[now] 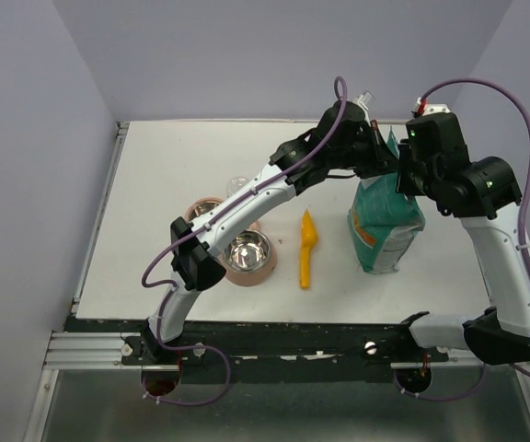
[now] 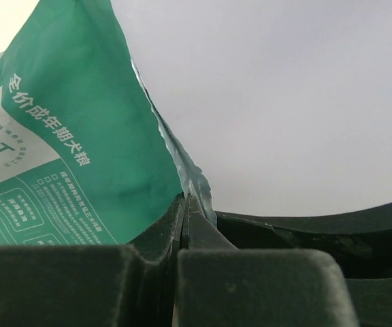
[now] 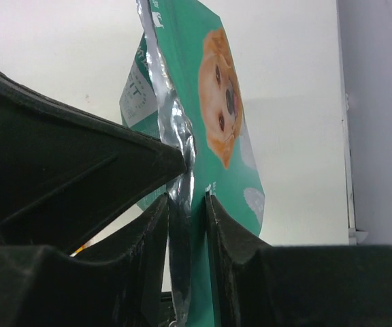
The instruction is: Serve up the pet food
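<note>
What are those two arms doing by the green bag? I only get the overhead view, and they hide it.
Observer: The left wrist view shows the left gripper shut on the top edge of the bag.
Visitor: And the other one?
Observer: The right gripper is part open around the same bag's silver foil edge.
Visitor: Anything printed on it?
Observer: A tan dog's face, on the side the right wrist view sees.

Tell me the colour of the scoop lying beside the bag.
The scoop is yellow, seen best in the top external view.
</note>
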